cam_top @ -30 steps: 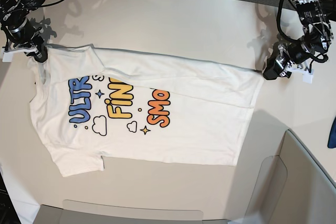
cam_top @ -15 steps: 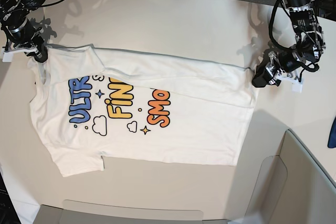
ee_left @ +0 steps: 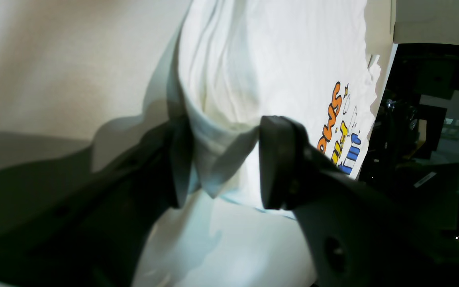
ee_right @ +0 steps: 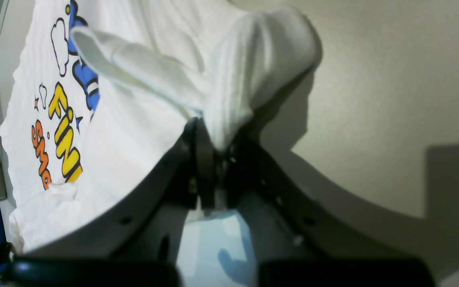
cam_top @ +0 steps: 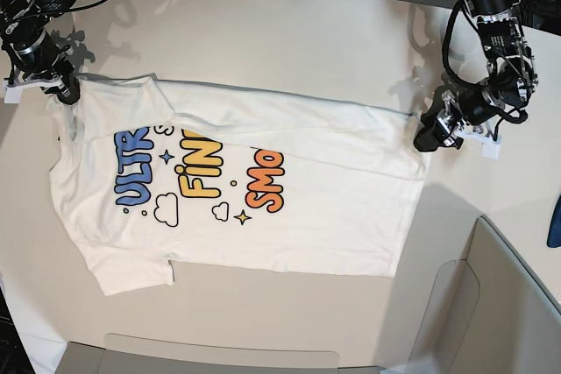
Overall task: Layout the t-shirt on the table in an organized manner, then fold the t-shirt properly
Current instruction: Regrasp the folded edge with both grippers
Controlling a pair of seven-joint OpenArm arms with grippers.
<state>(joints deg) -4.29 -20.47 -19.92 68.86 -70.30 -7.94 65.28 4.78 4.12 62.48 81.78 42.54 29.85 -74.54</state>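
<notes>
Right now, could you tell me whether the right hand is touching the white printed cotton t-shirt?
Touching: the right wrist view shows the right hand pinching the t-shirt's fabric.

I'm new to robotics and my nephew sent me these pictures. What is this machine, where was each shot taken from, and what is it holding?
It is a robot with two arms working over a table. One picture looks down from above; the other two come from cameras on each wrist, so the dark shapes there are the end effectors up close. A white t-shirt with cartoon lettering lies spread out, its far edge folded over. The right end effector, at the overhead picture's left, is shut on a bunch of the t-shirt. The left end effector stands open around the shirt's corner, not pinching it.
</notes>
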